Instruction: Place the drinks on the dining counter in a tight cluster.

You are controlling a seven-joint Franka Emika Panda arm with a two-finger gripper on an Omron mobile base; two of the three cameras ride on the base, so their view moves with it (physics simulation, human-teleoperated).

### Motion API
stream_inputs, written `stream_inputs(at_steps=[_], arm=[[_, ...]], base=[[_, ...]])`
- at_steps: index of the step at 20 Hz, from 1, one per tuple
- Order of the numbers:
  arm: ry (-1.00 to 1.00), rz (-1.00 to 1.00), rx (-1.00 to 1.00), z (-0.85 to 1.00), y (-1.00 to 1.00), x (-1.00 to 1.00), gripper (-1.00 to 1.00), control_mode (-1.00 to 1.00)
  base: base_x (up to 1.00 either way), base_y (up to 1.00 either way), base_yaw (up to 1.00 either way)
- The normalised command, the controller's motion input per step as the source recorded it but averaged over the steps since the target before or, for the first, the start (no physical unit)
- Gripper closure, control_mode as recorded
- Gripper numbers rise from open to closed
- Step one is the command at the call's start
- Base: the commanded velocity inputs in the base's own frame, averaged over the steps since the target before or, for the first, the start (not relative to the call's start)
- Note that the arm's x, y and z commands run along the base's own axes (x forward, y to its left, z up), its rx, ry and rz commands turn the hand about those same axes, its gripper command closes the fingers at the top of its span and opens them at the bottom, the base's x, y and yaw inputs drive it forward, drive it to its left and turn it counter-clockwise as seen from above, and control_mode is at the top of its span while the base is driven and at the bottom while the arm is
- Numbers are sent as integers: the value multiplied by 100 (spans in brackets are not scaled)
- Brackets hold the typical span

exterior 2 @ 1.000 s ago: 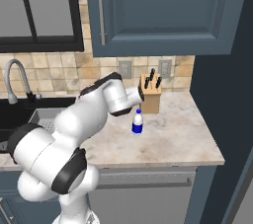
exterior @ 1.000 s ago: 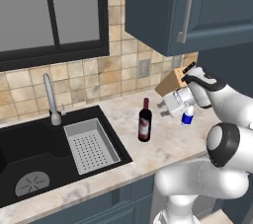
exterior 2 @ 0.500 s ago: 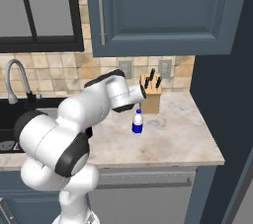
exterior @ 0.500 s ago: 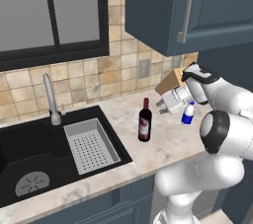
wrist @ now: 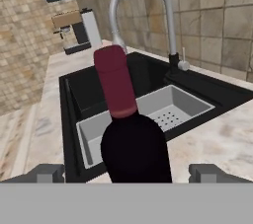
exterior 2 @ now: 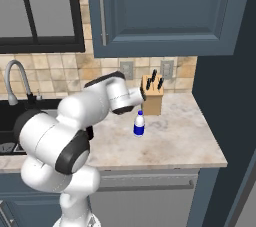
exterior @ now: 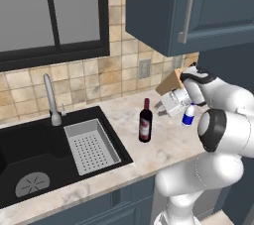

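Over the last second the pincer (wrist: 126,173) has been swung in toward the wine bottle (exterior: 145,121), which is now framed between its spread, empty tips; a grasp is judged imminent. The bottle is stood upright on the sink desk (exterior: 168,140), long axis vertical, red top up, just beside the black sink (exterior: 39,154). The small blue-labelled bottle (exterior 2: 139,123) is stood near the knife block (exterior 2: 152,96).

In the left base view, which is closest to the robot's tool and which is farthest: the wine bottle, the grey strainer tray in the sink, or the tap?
From the tool:
1. Wine bottle, standing on the marble counter just left of it.
2. Strainer tray, farther left, in the black sink.
3. Tap, farthest, behind the sink by the tiled wall.
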Motion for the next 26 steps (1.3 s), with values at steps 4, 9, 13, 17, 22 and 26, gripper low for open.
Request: stream_inputs(at_steps=[4,9,13,17,22,26], arm=[[0,0,0,-19,16,0,-100,-100],[0,0,0,-5,11,0,-100,-100],[0,0,0,0,8,0,-100,-100],[0,0,0,0,9,0,-100,-100],[0,0,0,0,9,0,-100,-100],[0,0,0,0,7,0,-100,-100]], base=[[0,0,0],[0,0,0],[0,0,0],[0,0,0],[0,0,0],[0,0,0]])
